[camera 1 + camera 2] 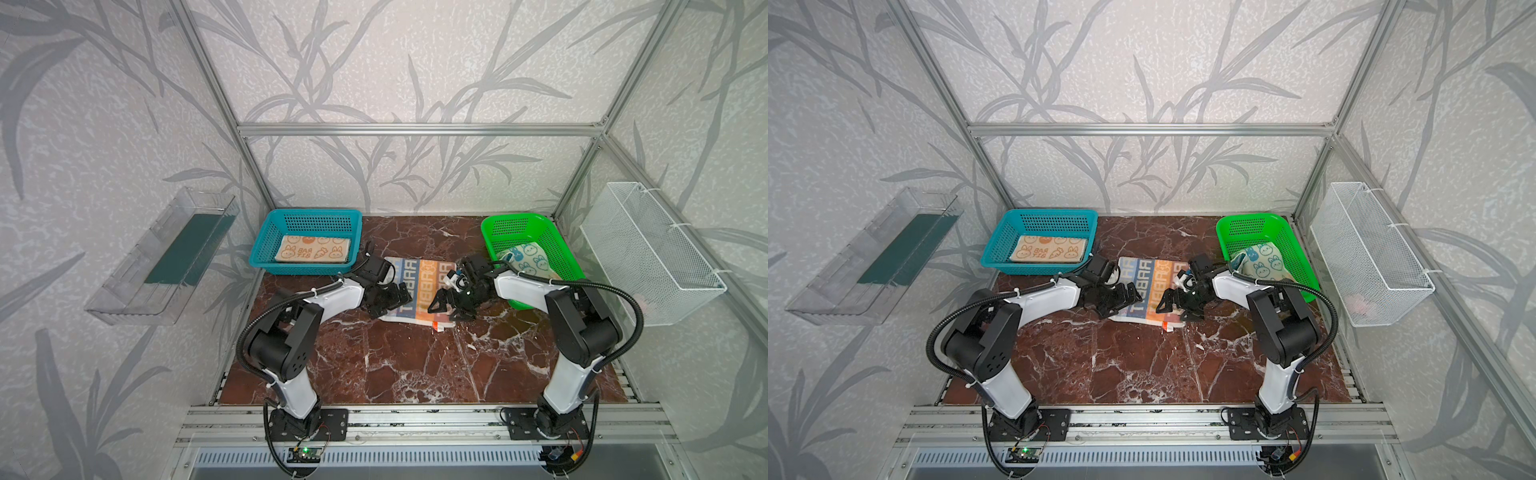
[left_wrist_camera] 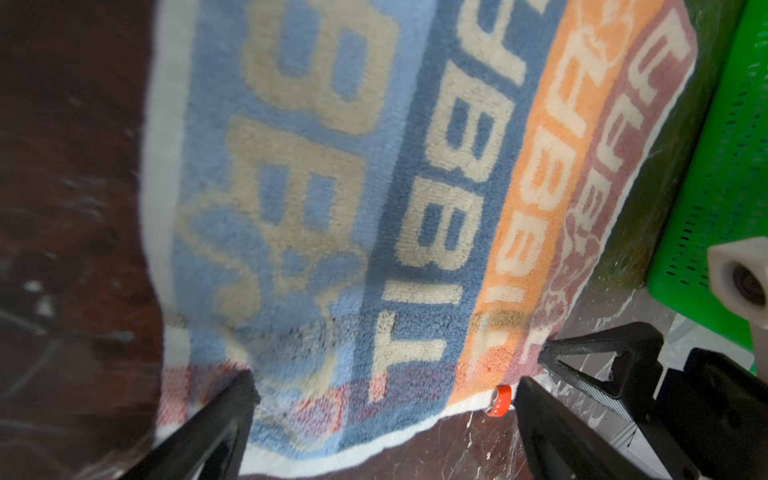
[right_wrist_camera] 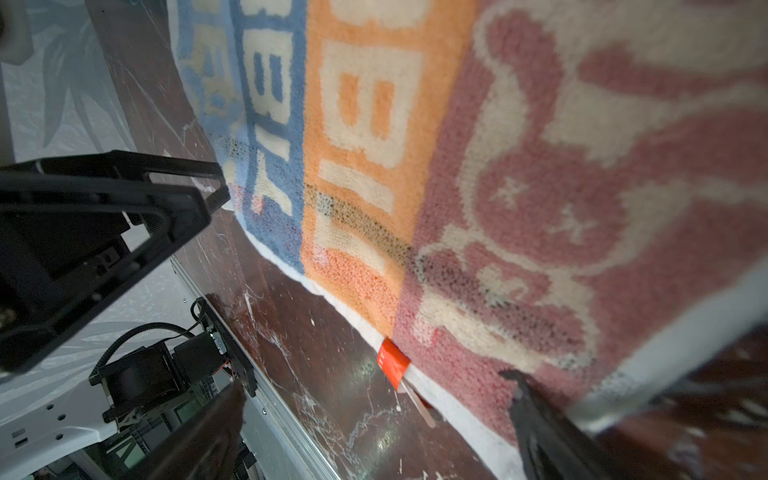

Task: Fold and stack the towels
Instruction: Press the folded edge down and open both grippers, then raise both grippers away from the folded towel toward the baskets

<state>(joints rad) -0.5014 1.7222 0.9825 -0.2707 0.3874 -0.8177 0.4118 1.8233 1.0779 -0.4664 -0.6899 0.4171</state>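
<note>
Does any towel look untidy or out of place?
Yes. The cream-and-blue towel in the green basket lies crumpled, not folded. The peach towel in the blue basket is folded flat.

Striped towel (image 1: 419, 286): side edges hidden beneath left tool (image 1: 395, 301) and right tool (image 1: 449, 309); cropped and partly blurred in both wrist views.

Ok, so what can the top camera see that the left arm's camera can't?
Only a top view shows the blue basket with its folded peach towel, the bunny towel lying in the green basket, and the wire basket on the wall. Only the left wrist view shows the fuzzy loops of the striped RABBIT towel up close, between the spread fingers of the left tool. Both show that striped towel, its red tag, the green basket and the marble table.
</note>
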